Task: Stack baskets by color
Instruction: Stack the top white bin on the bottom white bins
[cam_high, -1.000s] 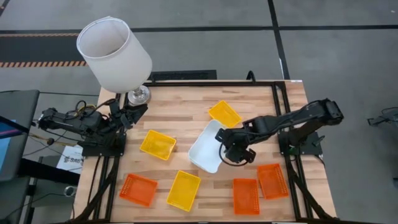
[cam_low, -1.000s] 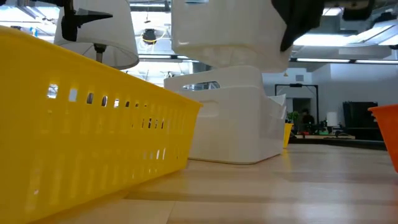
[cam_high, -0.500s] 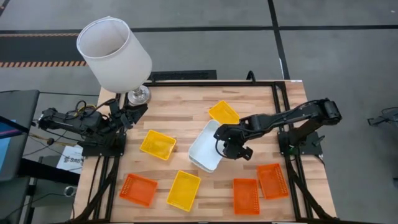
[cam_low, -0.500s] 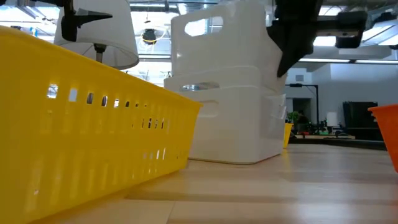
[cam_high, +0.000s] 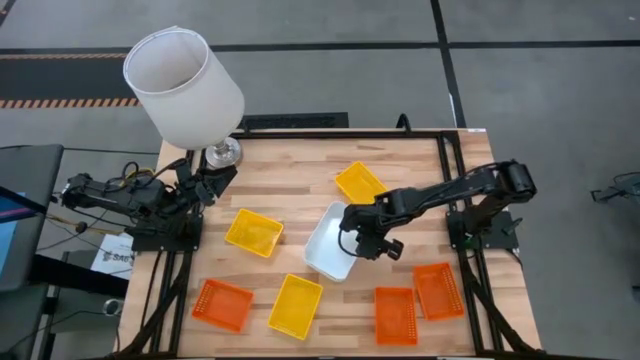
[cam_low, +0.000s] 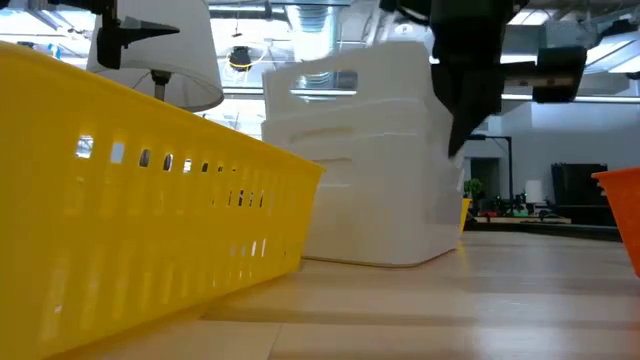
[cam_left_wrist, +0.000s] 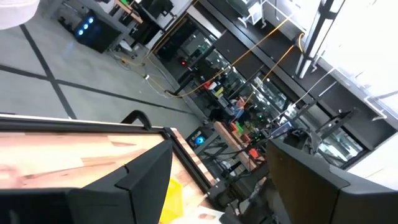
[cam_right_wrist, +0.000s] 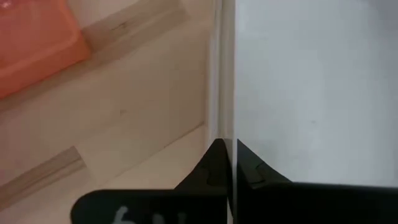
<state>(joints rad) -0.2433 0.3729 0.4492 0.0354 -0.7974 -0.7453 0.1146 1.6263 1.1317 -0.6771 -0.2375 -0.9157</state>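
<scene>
Right gripper (cam_high: 352, 240) jaws clamped on the wall of the top white basket (cam_high: 331, 243), nested on the white stack at tabletop centre. Best released only once seated flush, then lifted straight up. Left gripper (cam_high: 218, 180) jaws apart, waiting near the far left corner.

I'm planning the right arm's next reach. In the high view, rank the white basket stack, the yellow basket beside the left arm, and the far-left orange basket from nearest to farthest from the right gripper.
1. White basket stack: at the right gripper, table centre, gripped by its rim.
2. Yellow basket: left of centre.
3. Orange basket: front-left corner.
</scene>
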